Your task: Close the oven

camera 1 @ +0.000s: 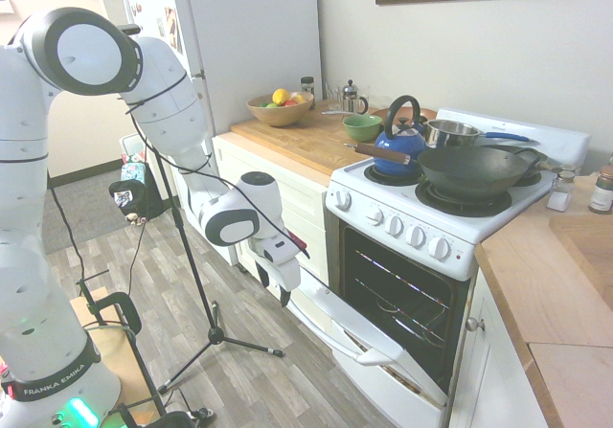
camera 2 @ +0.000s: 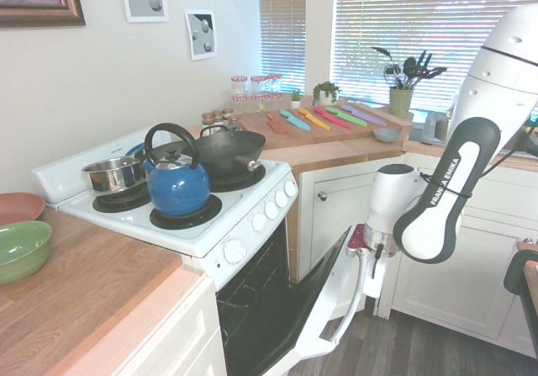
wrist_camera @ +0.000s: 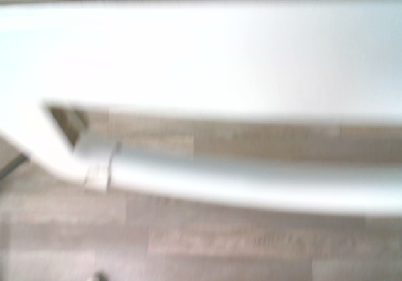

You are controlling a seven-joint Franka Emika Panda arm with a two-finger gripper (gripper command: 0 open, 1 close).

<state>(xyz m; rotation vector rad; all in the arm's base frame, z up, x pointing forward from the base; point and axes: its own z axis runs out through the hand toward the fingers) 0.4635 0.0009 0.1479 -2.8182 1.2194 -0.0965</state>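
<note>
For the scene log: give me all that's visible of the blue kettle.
The kettle is a squat, rounded vessel with a glossy blue body that looks like enameled metal, a lid on top and a dark arched handle standing upright over it. It sits level on a front burner of the stove, the one nearer the green bowl. The wok and the steel pot are close by. The gripper is away from it, down at the oven door.

One blue kettle [camera 1: 399, 148], one wok [camera 1: 471, 171] and one saucepan [camera 1: 450, 133] are sitting there — two bowls [camera 2: 23, 250], too — one green, one reddish.
</note>
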